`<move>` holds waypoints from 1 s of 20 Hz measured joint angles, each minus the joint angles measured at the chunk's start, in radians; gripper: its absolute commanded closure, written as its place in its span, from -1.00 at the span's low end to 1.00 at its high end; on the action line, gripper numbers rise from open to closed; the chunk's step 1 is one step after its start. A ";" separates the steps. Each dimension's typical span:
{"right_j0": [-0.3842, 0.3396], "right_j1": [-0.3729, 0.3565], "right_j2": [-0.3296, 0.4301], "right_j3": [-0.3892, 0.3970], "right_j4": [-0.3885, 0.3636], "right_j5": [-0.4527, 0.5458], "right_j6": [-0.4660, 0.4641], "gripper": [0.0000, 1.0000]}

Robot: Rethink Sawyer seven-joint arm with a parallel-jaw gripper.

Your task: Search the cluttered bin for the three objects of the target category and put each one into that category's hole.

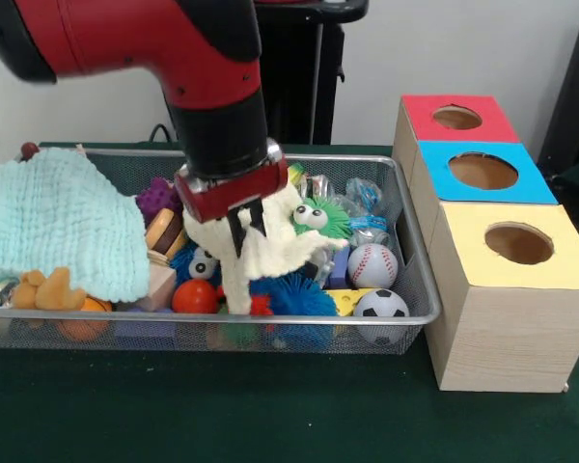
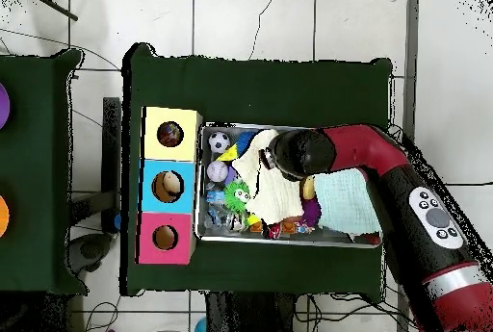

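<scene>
My gripper (image 1: 246,230) hangs over the middle of the wire mesh bin (image 1: 417,275), shut on a cream cloth (image 1: 239,275) that droops from its fingers onto the toys. From above, the gripper (image 2: 276,155) is at the bin's upper middle, with the cream cloth (image 2: 272,191) spread beneath it. Uncovered toys include a baseball (image 1: 372,265), a soccer ball (image 1: 380,309), a green fuzzy creature with eyes (image 1: 320,218), an orange ball (image 1: 194,296) and a blue spiky ball (image 1: 301,295). The wooden box has a red hole (image 1: 456,118), a blue hole (image 1: 482,171) and a yellow hole (image 1: 518,243).
A mint cloth (image 1: 63,227) covers the bin's left end, with a small orange plush (image 1: 46,289) below it. The box (image 2: 170,186) stands against the bin's side. Green cloth covers the table (image 1: 270,415). More toys lie hidden under both cloths.
</scene>
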 measured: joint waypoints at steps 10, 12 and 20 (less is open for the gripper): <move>0.055 -0.231 0.021 0.061 0.169 -0.001 0.000 1.00; 0.070 -0.250 0.022 0.069 0.192 -0.005 0.000 1.00; 0.129 -0.276 0.022 0.137 0.264 -0.040 0.000 1.00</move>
